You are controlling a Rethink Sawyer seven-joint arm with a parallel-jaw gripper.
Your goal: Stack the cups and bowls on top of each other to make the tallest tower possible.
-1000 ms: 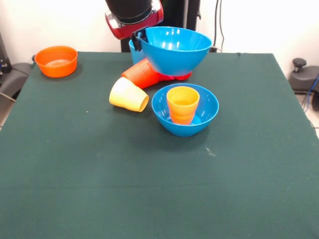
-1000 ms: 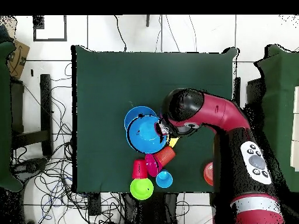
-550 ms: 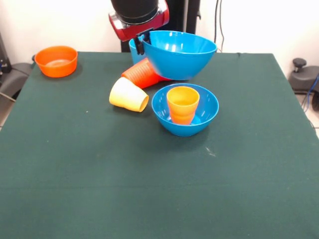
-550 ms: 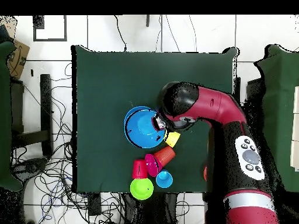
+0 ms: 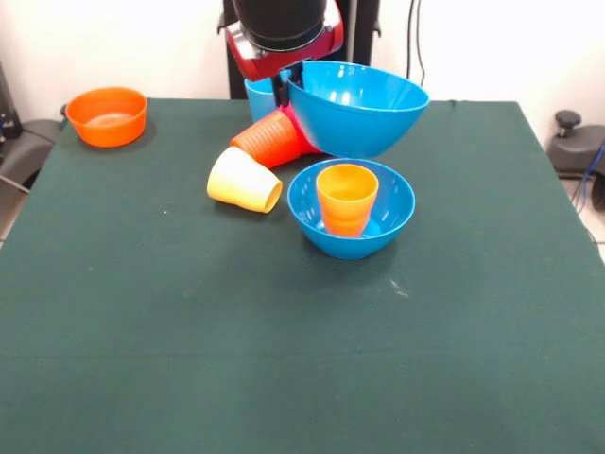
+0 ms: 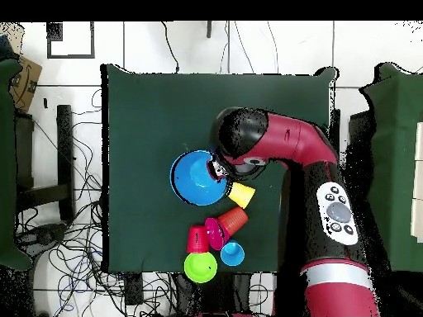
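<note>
My gripper [image 5: 285, 83] is shut on the rim of a large blue bowl [image 5: 362, 112] and holds it in the air, tilted, just behind and above a second blue bowl [image 5: 388, 219] on the table. A yellow-orange cup [image 5: 347, 197] stands upright in that lower bowl. In the overhead view the held bowl [image 6: 197, 177] covers the lower one, with the gripper [image 6: 218, 169] at its rim. Lying on their sides are a pale yellow cup [image 5: 244, 180] and an orange-red cup [image 5: 268, 139]. A light blue cup [image 5: 256, 96] stands behind them.
An orange bowl [image 5: 107, 115] sits alone at the far left corner in the front view. Near the robot-side table edge the overhead view shows a red cup [image 6: 197, 239], a pink-red bowl [image 6: 216, 234], a lime-green bowl [image 6: 200, 267] and the light blue cup [image 6: 232, 253].
The gripper has carried the blue bowl to the right in the front view and away from the robot's base, so it now hangs closer over the lower bowl. Nothing else moved.
</note>
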